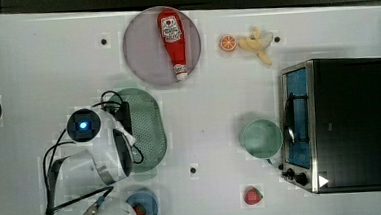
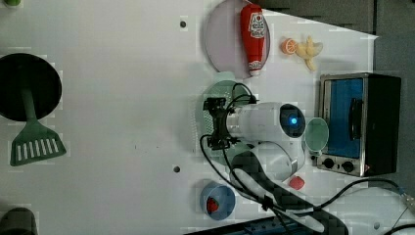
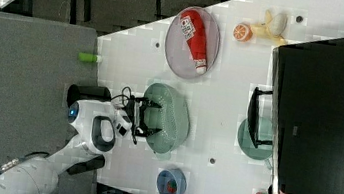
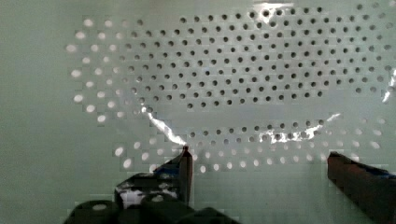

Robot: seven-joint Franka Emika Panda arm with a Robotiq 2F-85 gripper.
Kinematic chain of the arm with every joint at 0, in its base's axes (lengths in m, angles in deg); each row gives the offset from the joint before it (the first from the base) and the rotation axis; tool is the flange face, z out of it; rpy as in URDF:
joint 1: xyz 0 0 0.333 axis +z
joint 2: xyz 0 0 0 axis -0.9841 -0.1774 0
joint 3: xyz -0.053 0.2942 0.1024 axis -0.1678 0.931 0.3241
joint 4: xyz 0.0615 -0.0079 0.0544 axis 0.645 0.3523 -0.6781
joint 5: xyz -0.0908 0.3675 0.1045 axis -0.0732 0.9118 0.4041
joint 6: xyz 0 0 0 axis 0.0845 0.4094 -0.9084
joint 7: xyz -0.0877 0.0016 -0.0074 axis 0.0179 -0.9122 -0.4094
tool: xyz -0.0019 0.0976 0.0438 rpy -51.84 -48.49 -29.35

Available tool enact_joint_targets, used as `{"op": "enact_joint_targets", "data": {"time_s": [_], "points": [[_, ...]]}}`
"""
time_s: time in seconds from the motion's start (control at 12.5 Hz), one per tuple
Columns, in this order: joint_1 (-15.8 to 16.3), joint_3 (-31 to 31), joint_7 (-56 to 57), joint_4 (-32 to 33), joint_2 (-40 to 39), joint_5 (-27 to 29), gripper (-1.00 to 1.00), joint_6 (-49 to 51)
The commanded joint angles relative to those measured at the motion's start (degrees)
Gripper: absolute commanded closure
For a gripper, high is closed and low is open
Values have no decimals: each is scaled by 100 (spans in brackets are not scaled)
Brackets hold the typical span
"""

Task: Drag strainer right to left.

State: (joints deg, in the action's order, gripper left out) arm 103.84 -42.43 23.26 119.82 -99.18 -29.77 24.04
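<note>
Strainer [image 1: 147, 125]: green, just below the plate [image 1: 140, 55].
Gripper [image 4: 259, 161]: over the strainer, jaws wide apart, holding nothing.

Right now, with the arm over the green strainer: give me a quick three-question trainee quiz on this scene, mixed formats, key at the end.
1. True or false: the gripper is shut on the rim of the strainer.
2. What lies on the round plate?
A. a banana
B. a ketchup bottle
C. a strawberry
3. In the top view, what stands between the strainer and the toaster oven?

Key
1. False: the fingers stand open above the strainer's perforated bottom, holding nothing.
2. B, the ketchup bottle.
3. The green cup, just in front of the oven door.
</note>
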Motion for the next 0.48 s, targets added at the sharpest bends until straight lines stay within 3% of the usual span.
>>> {"op": "enact_joint_targets", "data": {"time_s": [0.08,0.48], "points": [[426,20,-823,-417,-258,97,-100,106],[841,20,-1310,-1007,-601,100,-100,228]]}}
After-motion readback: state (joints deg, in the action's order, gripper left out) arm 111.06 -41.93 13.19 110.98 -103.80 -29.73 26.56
